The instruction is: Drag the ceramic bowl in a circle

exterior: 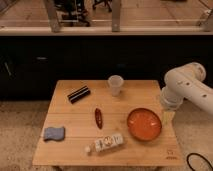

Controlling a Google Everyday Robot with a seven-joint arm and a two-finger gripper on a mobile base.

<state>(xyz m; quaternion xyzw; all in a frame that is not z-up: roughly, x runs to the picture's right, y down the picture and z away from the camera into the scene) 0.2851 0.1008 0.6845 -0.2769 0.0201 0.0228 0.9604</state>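
Note:
The ceramic bowl [144, 124] is wide, shallow and orange-red, and it sits on the right side of the wooden table [75, 152]. My white arm [187, 87] comes in from the right. My gripper [167, 118] hangs down at the table's right edge. I cannot tell whether it touches the bowl's rim.
A translucent whitish cup [115, 85] stands at the back middle. A black box [79, 94] lies at the back left, a red chili [98, 117] in the middle, a blue sponge [53, 133] at the front left, and a white bottle [107, 143] lies front of centre, close to the bowl.

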